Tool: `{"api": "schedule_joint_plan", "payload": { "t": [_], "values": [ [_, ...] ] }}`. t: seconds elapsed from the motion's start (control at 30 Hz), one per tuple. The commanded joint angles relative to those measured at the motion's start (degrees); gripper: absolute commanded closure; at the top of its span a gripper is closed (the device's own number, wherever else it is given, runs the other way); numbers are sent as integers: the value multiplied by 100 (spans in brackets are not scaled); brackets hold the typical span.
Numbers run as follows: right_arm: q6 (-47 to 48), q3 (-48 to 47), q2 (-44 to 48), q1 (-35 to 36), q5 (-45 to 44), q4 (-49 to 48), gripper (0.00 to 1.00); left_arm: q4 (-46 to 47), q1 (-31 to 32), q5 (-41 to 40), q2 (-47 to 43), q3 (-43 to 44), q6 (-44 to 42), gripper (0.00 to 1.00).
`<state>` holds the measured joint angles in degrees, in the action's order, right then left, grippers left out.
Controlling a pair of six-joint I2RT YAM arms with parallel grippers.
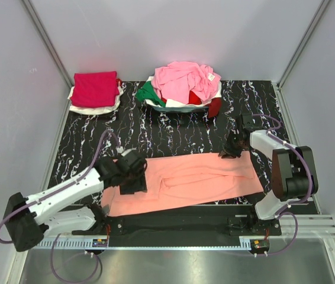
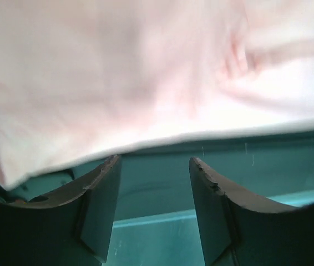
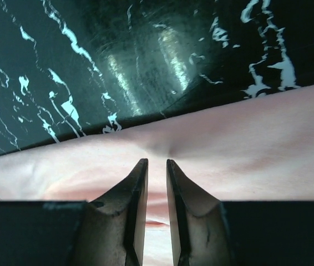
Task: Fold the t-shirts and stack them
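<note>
Top external view: salmon-orange t-shirt [image 1: 197,177] lay folded lengthwise.
Left gripper [image 2: 154,160]: jaws spread, hem just ahead.
Right gripper [image 3: 156,162]: nearly shut by far hem.
Technique: left gripper needed a firm hem pinch before an even lift.

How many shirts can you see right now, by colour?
salmon-orange shirt: 1, folded lengthwise
crimson shirt: 1, folded
white shirt: at least 1, under the crimson one
pink shirt: 1
green shirt: 1
red shirt: 1
Total: 6 visible; more may be buried under the pink one.
</note>
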<state>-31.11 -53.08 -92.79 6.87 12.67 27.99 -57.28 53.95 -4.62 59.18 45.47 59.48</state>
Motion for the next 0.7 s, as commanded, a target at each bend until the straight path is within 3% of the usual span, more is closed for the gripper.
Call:
{"api": "schedule_joint_plan", "payload": {
  "t": [0.0, 0.07, 0.27, 0.47, 0.57, 0.67],
  "values": [
    [281, -255, -10, 165, 237, 39, 74, 698, -1209, -207, 339, 59, -1051, 43],
    [447, -387, -194, 165, 228, 223, 74, 1198, -1876, -153, 829, 14, -1516, 43],
    [580, -353, -721, 165, 306, 225, 74, 2158, -3020, 321, 2814, 277, -2238, 52],
    [414, 104, -697, 305, 579, 198, 73, 2177, -3391, 322, 3977, 1278, -2572, 53],
    [212, 447, -382, 559, 763, 295, 72, 1941, -3558, 199, 4820, 2261, -2792, 54],
    [-218, 868, 145, 1120, 886, 383, 71, 1389, -3646, 234, 5874, 3868, -3029, 55]
  ]
}}
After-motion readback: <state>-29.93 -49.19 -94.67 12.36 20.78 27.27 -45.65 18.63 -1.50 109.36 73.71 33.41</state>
